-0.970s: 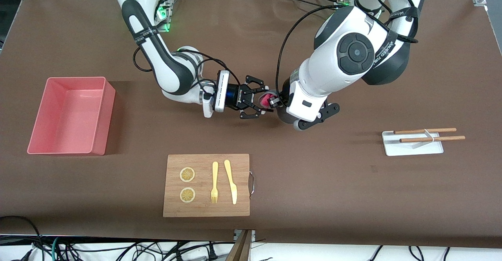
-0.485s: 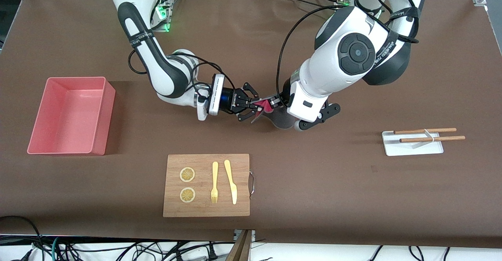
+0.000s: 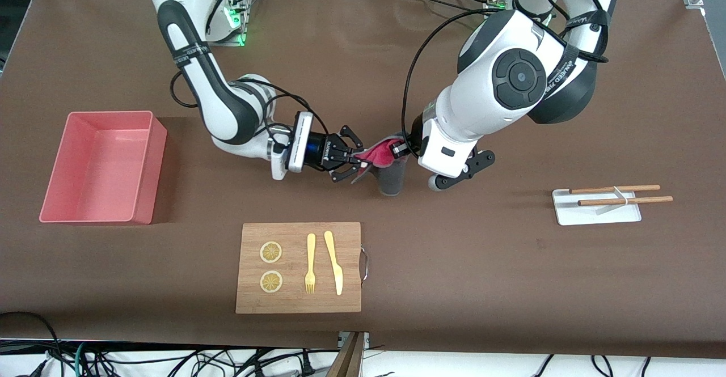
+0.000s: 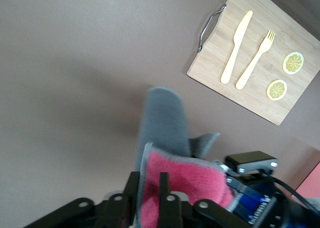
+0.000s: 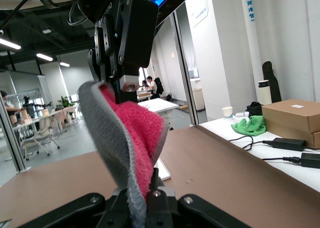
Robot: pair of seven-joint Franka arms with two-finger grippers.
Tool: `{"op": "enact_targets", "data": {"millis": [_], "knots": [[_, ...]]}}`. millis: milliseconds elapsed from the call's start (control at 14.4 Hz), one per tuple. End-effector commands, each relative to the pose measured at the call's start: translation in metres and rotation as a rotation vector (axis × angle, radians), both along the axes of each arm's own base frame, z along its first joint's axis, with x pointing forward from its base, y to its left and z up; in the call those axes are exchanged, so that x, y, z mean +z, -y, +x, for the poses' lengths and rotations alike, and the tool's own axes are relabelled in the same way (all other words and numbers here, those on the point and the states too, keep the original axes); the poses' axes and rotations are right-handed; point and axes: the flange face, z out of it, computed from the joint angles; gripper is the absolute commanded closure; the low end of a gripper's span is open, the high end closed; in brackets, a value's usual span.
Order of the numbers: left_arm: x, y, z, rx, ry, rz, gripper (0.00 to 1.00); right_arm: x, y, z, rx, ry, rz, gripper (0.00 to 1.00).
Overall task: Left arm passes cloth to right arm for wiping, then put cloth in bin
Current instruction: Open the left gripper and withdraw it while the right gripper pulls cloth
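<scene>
Since a second ago the right gripper (image 3: 356, 162) has been drawn toward the frame's left, clamped shut on the cloth (image 3: 381, 156), which is now stretched at centre frame with its grey end hanging. The left gripper (image 3: 399, 149) has begun to part; the cloth is still between its fingers. No writing can be read. The bin (image 3: 102, 167) sits at middle left, a cutting board (image 3: 298, 267) at lower centre.
</scene>
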Motion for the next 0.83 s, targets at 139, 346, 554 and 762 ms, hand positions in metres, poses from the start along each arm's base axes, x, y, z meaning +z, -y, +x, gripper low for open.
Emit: {"op": "enact_targets", "data": {"millis": [139,346,554,762], "knots": [[0.008,-0.005,0.0,0.003,0.008,-0.011,0.0,0.032,0.045,0.007,0.031,0.018,-0.072,1.0],[0.009,-0.02,0.007,0.003,0.011,-0.009,0.0,0.049,0.08,0.007,0.072,0.018,-0.177,1.0],[0.015,-0.042,0.012,-0.09,0.029,-0.009,0.0,0.049,0.125,0.004,0.127,0.012,-0.316,1.0],[0.013,-0.06,0.009,-0.256,0.033,0.04,0.0,0.029,0.177,-0.005,0.192,-0.006,-0.488,1.0]]}}
